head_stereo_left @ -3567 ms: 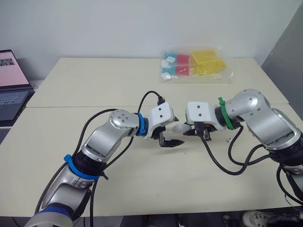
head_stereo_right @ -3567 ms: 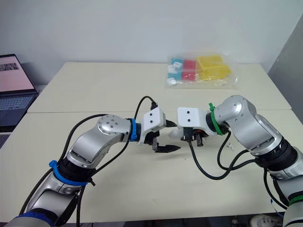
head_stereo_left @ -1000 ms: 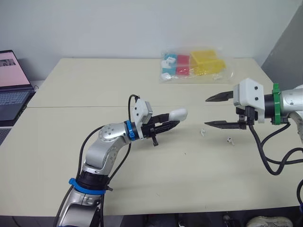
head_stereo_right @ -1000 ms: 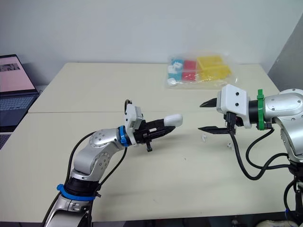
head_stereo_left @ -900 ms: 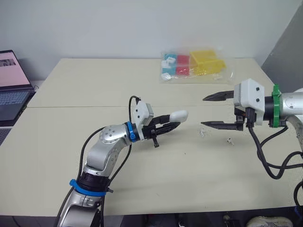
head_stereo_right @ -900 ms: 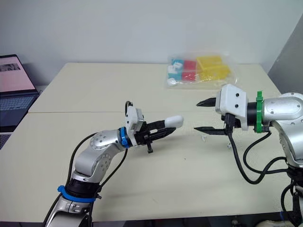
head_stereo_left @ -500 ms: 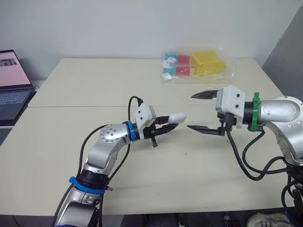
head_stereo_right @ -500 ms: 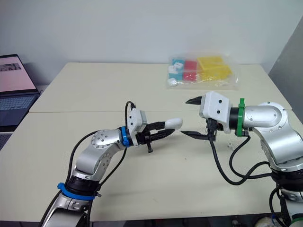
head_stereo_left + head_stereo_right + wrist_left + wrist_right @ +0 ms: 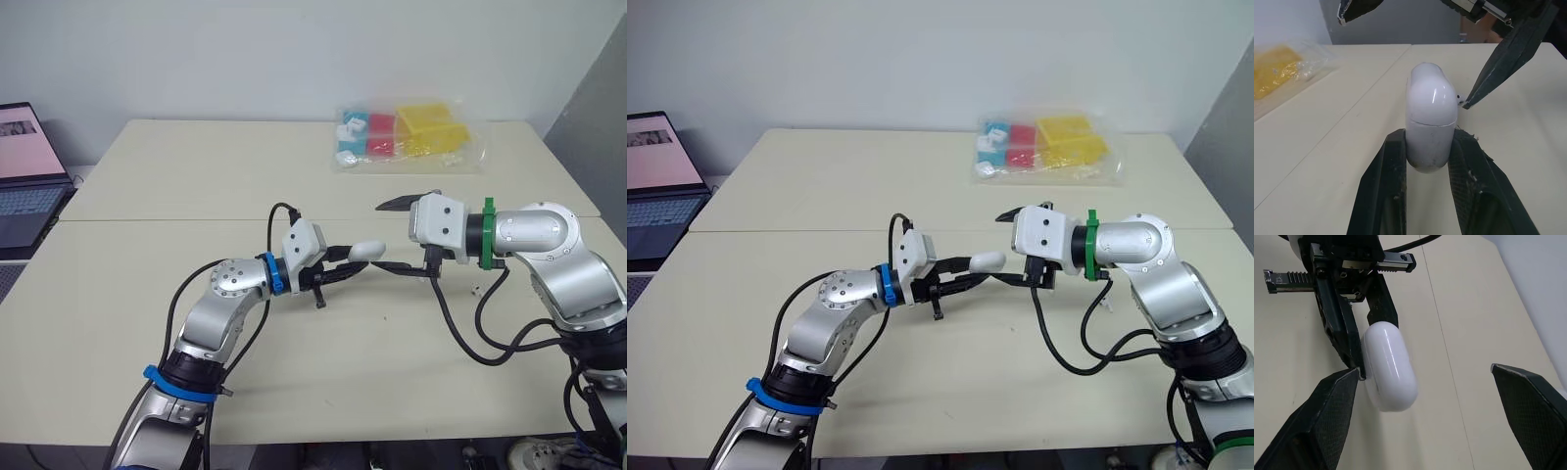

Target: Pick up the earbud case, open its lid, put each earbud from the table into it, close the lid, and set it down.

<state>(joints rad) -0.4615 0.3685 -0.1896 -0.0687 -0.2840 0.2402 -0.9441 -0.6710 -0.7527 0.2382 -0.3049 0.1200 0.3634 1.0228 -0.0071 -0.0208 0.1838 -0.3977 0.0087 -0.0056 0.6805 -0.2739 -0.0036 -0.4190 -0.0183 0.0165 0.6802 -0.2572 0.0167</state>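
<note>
The white earbud case (image 9: 367, 251) hangs just above the table, lid shut, with my left gripper (image 9: 351, 262) shut on its lower half; the left wrist view shows both fingers (image 9: 1393, 161) pressed against the case (image 9: 1431, 122). My right gripper (image 9: 380, 236) stands wide open facing it, one finger above the case's rounded end and one below, neither touching. In the right wrist view the case (image 9: 1389, 364) sits near one fingertip (image 9: 1344, 382). A small white earbud (image 9: 476, 289) lies on the table under my right forearm, and one earbud (image 9: 1459, 99) shows beside the right finger.
A clear plastic bag of yellow, red and blue boxes (image 9: 402, 137) lies at the table's far side. A laptop (image 9: 24, 166) stands off the left edge. A seam (image 9: 147, 220) crosses the tabletop behind my arms.
My right gripper has risen slightly and opened wider. The left gripper has closed on the case.
</note>
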